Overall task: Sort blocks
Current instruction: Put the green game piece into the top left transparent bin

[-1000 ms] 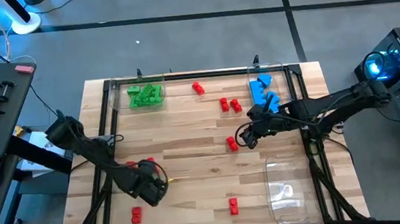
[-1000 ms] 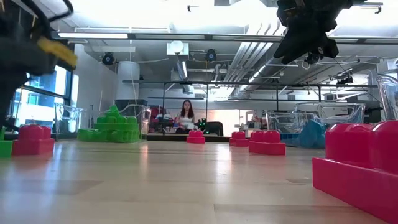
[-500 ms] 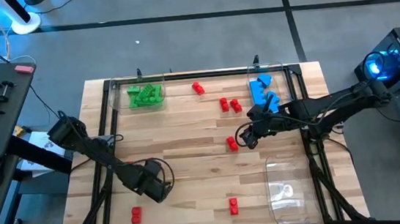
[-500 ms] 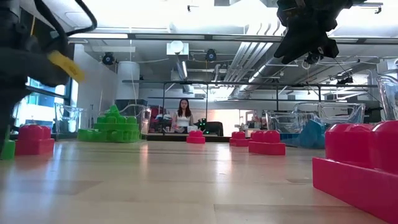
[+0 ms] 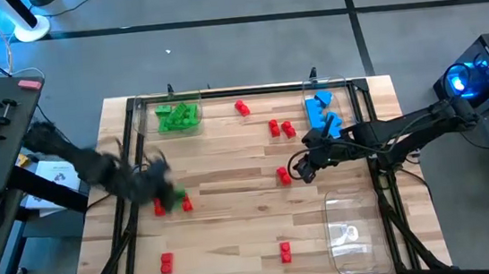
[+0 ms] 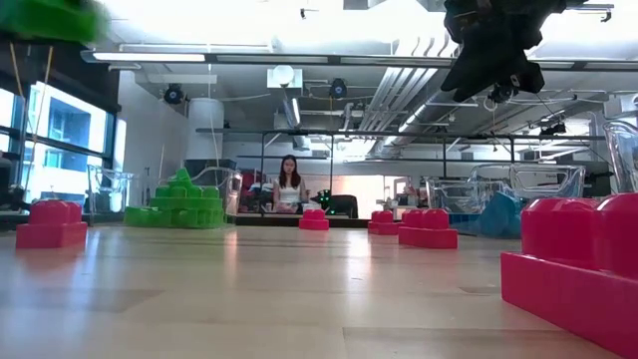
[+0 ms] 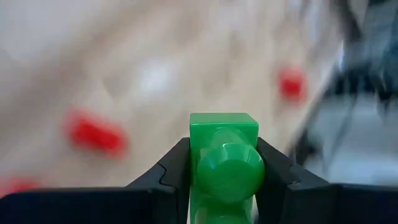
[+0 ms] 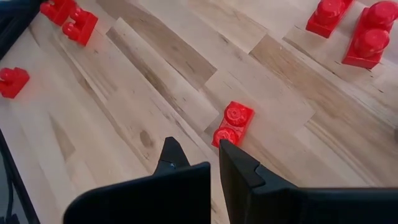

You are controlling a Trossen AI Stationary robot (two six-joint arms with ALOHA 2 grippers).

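My left gripper [image 5: 167, 196] is shut on a green block [image 7: 224, 155], which shows high above the table in the low view [image 6: 48, 18]. Two red blocks [image 5: 160, 208] [image 5: 187, 204] lie on the wood just below it. More red blocks lie scattered on the table [image 5: 283, 176] [image 5: 167, 263] [image 5: 285, 252]. A pile of green blocks [image 5: 178, 116] sits in a clear tray at the far left, and blue blocks [image 5: 320, 112] lie at the far right. My right gripper [image 5: 302, 169] hangs shut over the table's middle right, beside a red block [image 8: 233, 124]. My left gripper pinches the green block by two opposite side faces [image 7: 194, 163] between its two fingers [image 7: 273, 174]. A round stud of the block faces the wrist camera. The block is lifted clear of the table.
An empty clear tray [image 5: 351, 230] stands at the near right. A black frame [image 5: 222, 92] runs round the table top. Three red blocks [image 5: 242, 108] [image 5: 273, 128] [image 5: 288, 129] lie toward the far edge. A person [image 6: 289, 187] sits in the room beyond the table.
My left gripper has taken hold of the green block where it sat on the table near the left edge. It has lifted the block clear and swung up and toward the table's far edge. The two red blocks beside it stayed where they were.
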